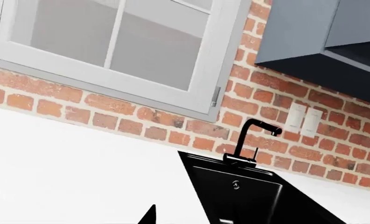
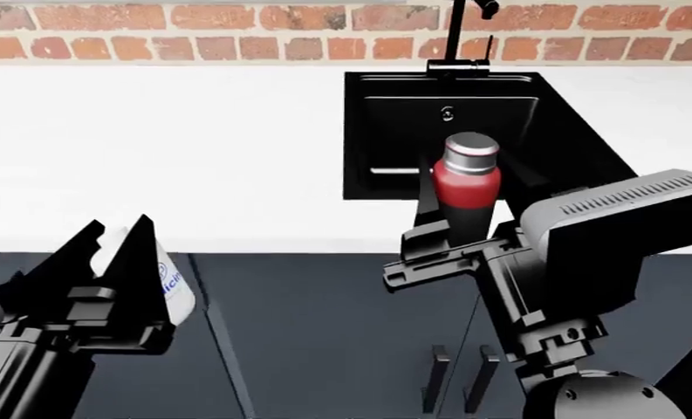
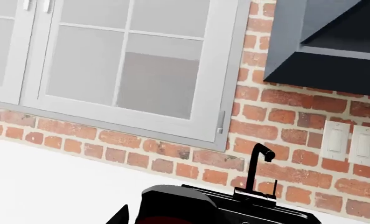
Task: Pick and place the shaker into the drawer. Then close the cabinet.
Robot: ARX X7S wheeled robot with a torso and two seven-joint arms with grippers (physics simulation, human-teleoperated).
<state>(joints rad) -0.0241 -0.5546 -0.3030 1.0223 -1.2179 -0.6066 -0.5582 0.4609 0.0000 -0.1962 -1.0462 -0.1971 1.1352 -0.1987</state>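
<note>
Red brick wall point(image 3: 172, 154) running behind a white surface point(image 2: 160, 148). Grey-framed window point(image 3: 141, 70) sitting above it. Black sink point(image 2: 393, 113) with black tap point(image 3: 256, 172); two pale switches point(image 3: 350, 142) showing beside a dark wall unit point(image 1: 315, 42).

A white-framed window point(image 3: 141, 70) with grey panes filled most of the right wrist view, set in a red brick wall point(image 3: 284, 116). A dark blue-grey wall cabinet point(image 3: 315, 42) hung beside it, its underside in shadow. Two pale switch plates point(image 3: 350, 141) sat on the brick below that cabinet. A black tap point(image 3: 257, 172) rose from the back rim of a black sink point(image 3: 266, 210), against the wall. The white counter point(image 3: 48, 186) spread out from the foot of the bricks. At the frame's edge a dark rounded shape with a trace of red point(image 3: 172, 205) showed close to the lens, too cropped to identify.
</note>
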